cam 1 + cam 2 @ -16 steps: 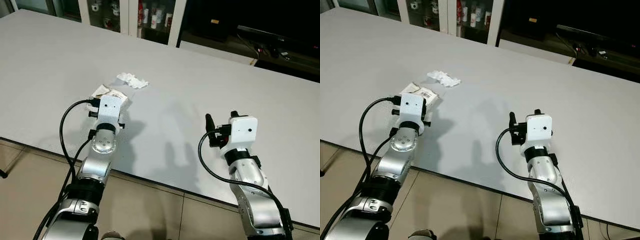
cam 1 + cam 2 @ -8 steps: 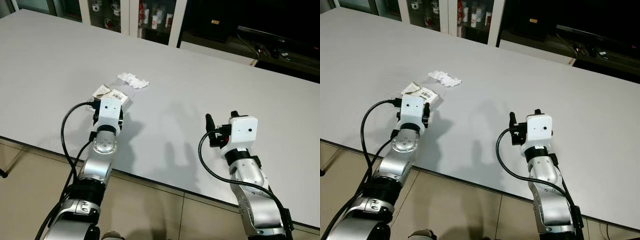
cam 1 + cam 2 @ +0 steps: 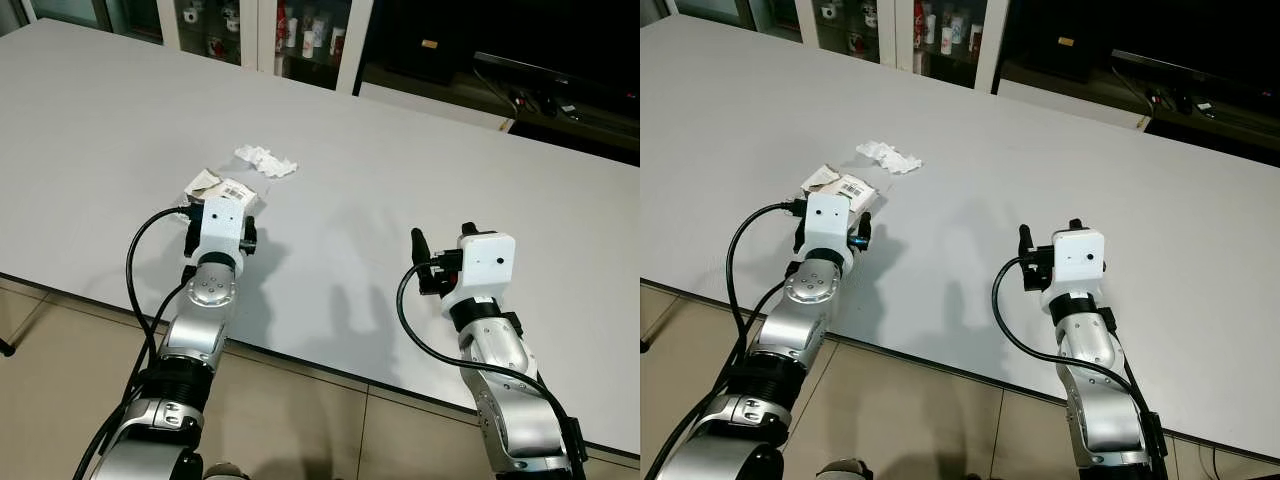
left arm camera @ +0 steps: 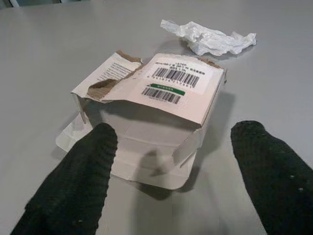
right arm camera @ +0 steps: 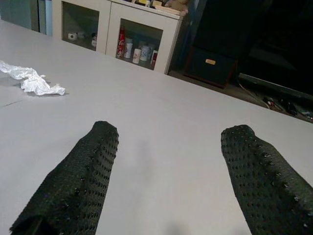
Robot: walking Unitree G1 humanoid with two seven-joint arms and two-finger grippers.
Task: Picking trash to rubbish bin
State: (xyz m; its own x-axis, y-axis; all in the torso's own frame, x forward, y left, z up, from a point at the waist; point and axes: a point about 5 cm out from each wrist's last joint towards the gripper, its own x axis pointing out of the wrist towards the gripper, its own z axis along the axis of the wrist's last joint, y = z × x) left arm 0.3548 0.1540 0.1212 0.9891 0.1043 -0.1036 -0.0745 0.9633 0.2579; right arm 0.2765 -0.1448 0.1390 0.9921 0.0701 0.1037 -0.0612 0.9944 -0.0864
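From the head, looking down through the left eye, I saw the wide pale grey surface (image 3: 420,150) with two bits of rubbish lying near its front edge on the robot's left: a torn white cardboard box with barcode labels (image 3: 222,188) and, just beyond it, a crumpled white tissue (image 3: 265,161). The left gripper (image 3: 222,222) sat low over the surface right in front of the box, pointing at it, which looked to me like a line-up for a grasp. The right gripper (image 3: 440,262) hovered well apart on the other side, aimed at bare tabletop, apparently idle.

The right eye gave the same layout; the box (image 3: 843,186) lay between the left wrist and the tissue (image 3: 889,155). Glass-fronted white cabinets (image 3: 890,25) stood past the far edge. I saw no bin.

Along the left wrist, the two black fingers (image 4: 80,181) were spread wide, one to each side of the box (image 4: 161,112), neither touching it yet. The box lay with its ripped flap lifted and its open end facing the camera, so a squeeze across the side walls seemed the natural hold, though the flimsy card might well crush.

Along the right wrist, its fingers (image 5: 73,181) were likewise spread, pinching nothing, with the tissue (image 5: 30,81) far off to one side.
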